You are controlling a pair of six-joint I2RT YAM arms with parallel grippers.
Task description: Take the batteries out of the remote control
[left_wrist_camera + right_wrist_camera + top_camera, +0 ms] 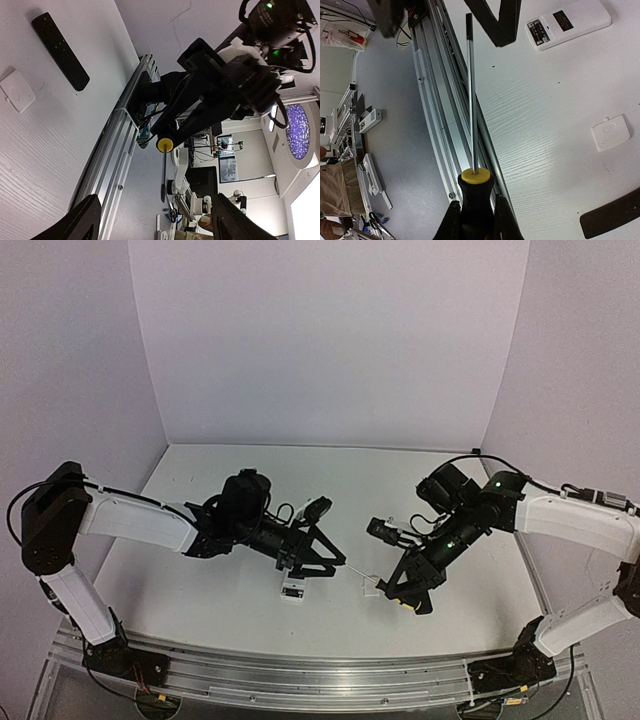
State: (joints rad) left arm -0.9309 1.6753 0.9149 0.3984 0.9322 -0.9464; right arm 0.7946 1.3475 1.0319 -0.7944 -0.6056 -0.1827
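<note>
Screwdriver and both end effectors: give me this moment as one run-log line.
right end effector: shut on screwdriver | left end effector: open, empty | white remote: on table | white cover: apart from remote

Tabletop (pixel 555 100) white, matt, wood-grained. Screwdriver (pixel 473 130) shaft glossy metal, handle matt black plastic. White remote (pixel 570 22) smooth plastic.

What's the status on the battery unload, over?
Left gripper open near white remote. Right gripper shut on screwdriver. Battery cover off; batteries not discernible. Screwdriver tip close to left gripper.
</note>
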